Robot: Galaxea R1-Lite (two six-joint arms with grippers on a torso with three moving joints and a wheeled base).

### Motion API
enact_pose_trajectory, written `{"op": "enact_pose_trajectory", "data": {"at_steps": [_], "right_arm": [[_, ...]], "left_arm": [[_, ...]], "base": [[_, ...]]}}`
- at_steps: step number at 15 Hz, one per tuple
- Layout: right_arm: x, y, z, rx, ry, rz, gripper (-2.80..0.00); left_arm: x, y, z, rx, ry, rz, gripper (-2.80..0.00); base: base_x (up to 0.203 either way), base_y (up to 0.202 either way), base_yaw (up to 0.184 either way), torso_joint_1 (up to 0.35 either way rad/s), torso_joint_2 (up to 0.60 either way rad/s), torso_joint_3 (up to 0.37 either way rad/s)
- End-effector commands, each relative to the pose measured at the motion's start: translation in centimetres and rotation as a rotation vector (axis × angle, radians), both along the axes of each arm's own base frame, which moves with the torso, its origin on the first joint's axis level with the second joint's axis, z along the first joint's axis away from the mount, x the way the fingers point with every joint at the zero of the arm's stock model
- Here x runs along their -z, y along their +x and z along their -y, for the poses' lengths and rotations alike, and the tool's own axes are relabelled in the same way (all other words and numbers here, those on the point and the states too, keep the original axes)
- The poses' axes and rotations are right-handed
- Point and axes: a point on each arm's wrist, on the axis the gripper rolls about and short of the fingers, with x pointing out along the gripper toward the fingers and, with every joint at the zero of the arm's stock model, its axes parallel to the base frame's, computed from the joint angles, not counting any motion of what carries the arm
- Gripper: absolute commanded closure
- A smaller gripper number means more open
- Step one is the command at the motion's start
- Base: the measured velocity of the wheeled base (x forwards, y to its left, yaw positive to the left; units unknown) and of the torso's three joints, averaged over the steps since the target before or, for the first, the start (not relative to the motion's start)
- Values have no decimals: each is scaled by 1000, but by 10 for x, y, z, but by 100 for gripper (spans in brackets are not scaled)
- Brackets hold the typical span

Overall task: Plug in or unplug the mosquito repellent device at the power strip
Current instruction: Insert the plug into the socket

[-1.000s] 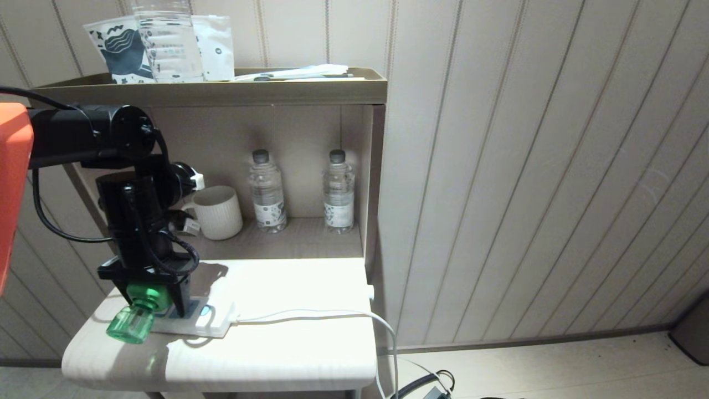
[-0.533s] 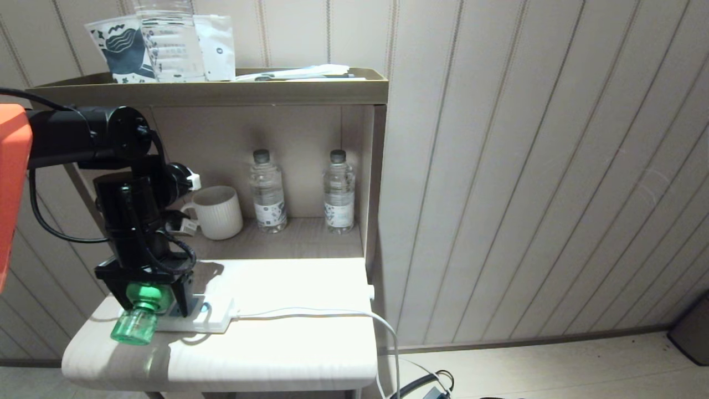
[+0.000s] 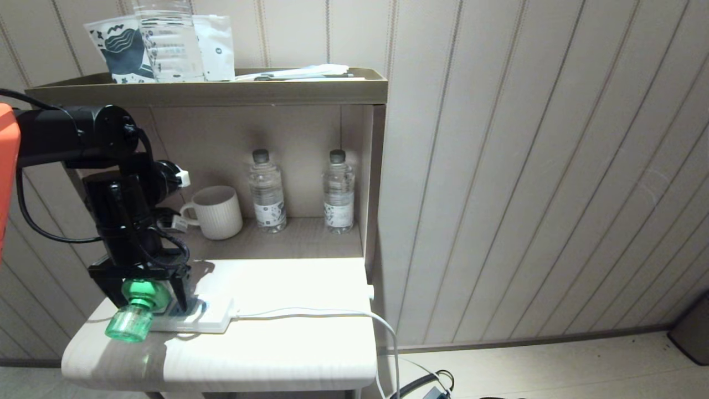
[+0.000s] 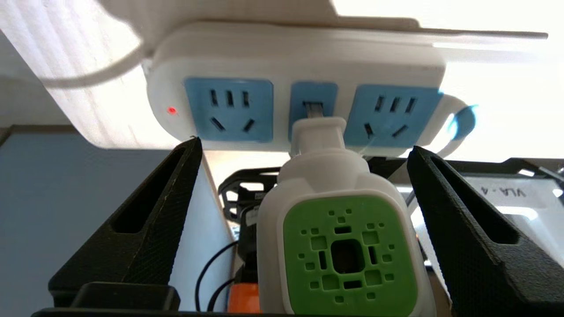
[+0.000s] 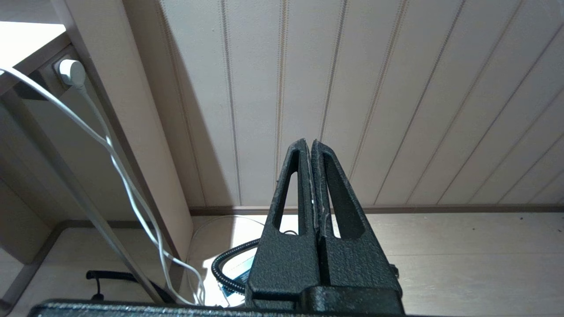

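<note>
The mosquito repellent device point(image 3: 130, 320) stands at the left end of the power strip point(image 3: 213, 320) on the white table, its green bottle jutting toward the front edge. In the left wrist view the device's white-and-green head point(image 4: 348, 251) meets the middle blue socket of the power strip point(image 4: 299, 53) with its white neck. My left gripper point(image 3: 145, 302) points down over it. It is open, and both black fingers point(image 4: 145, 220) stand clear of the head's sides. My right gripper point(image 5: 311, 143) is parked low by the wall, shut and empty.
A white cord point(image 3: 332, 313) runs from the strip to a wall plug point(image 3: 370, 290) at the table's right edge. In the niche behind stand a ribbed cup point(image 3: 217, 211) and two water bottles point(image 3: 267, 191) point(image 3: 338, 188). A shelf point(image 3: 221, 88) overhangs above.
My left gripper's jaws have spread apart and let go of the device's head. The arm has shifted a little to the left. The device stays at the strip.
</note>
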Motion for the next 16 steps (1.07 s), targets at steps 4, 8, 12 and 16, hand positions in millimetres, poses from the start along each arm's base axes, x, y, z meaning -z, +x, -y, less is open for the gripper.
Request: {"op": "enact_pose_trajectory", "data": {"at_steps": [4, 8, 12, 16], "right_arm": [[0, 0, 0, -1, 0, -1, 0], [0, 0, 0, -1, 0, -1, 0], [0, 0, 0, -1, 0, -1, 0], [0, 0, 0, -1, 0, -1, 0]], "left_arm": [[6, 7, -3, -12, 2, 16, -280], [11, 10, -2, -13, 2, 13, -280], [16, 13, -2, -20, 2, 14, -280], [19, 12, -2, -39, -13, -5, -280]], "base": [[0, 0, 0, 0, 0, 0], [0, 0, 0, 0, 0, 0], [0, 0, 0, 0, 0, 0], [0, 0, 0, 0, 0, 0]]}}
